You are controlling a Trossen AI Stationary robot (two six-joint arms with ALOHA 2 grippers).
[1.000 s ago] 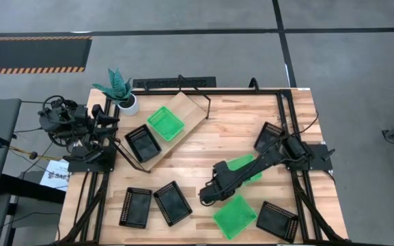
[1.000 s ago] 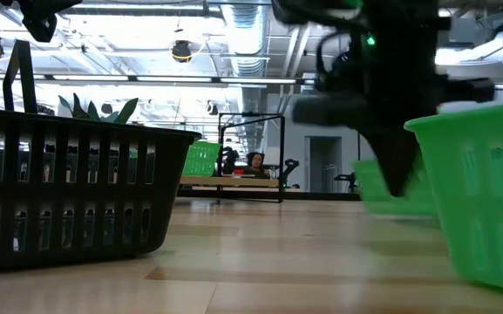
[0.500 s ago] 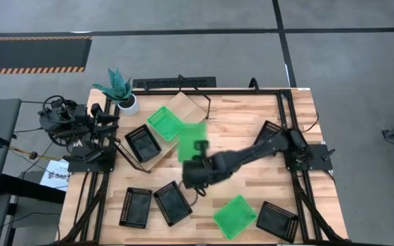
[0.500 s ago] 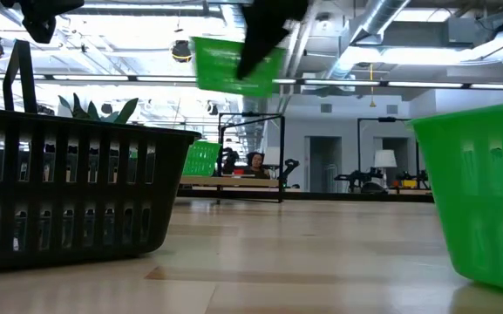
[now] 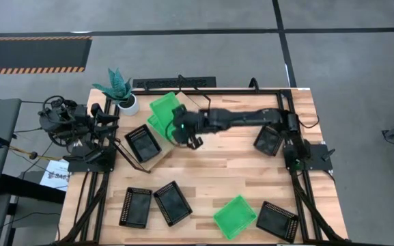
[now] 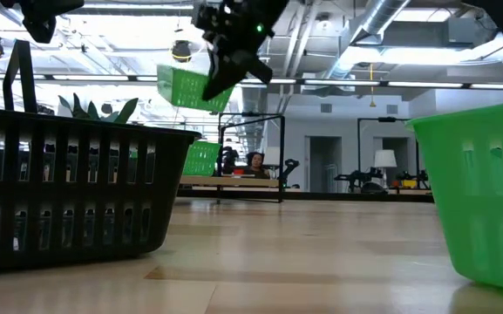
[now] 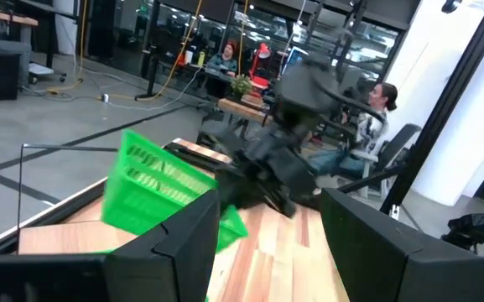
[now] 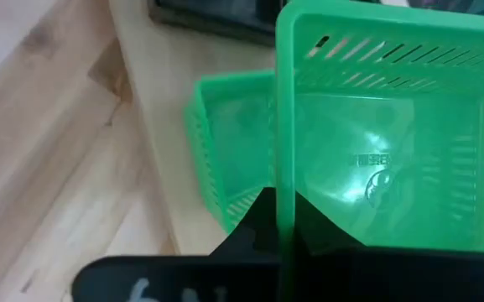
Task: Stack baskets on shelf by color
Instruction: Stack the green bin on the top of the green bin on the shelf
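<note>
My right gripper (image 5: 181, 130) reaches across from the table's right side and is shut on a bright green basket (image 5: 164, 108), which hangs tilted above the light-wood shelf (image 5: 161, 156) at the far left. A second green basket (image 8: 225, 151) sits on the shelf board right below it, next to a black basket (image 5: 142, 142). A third green basket (image 5: 235, 216) and several black baskets (image 5: 173, 203) rest on the tabletop. My left gripper (image 7: 267, 264) stays open at the table's left edge and holds nothing. My right gripper pinches one rim of the green basket (image 8: 284, 180) between its two fingers, one finger (image 8: 257, 225) outside the wall and the other seen through the plastic. The basket is lifted clear, tilted (image 6: 190, 87), above the green basket on the shelf.
Black baskets (image 5: 270, 140) lie at the near left (image 5: 134, 207), the near right (image 5: 277, 220) and by the right arm's base. A potted plant (image 5: 118, 90) stands at the far left corner beside the shelf. The middle of the tabletop is bare wood.
My right gripper has swung up and from the table's near middle toward the far left, ending over the shelf. Its wrist has rolled, and the green basket has travelled with it, turned about and lifted high. My left arm has kept still.
</note>
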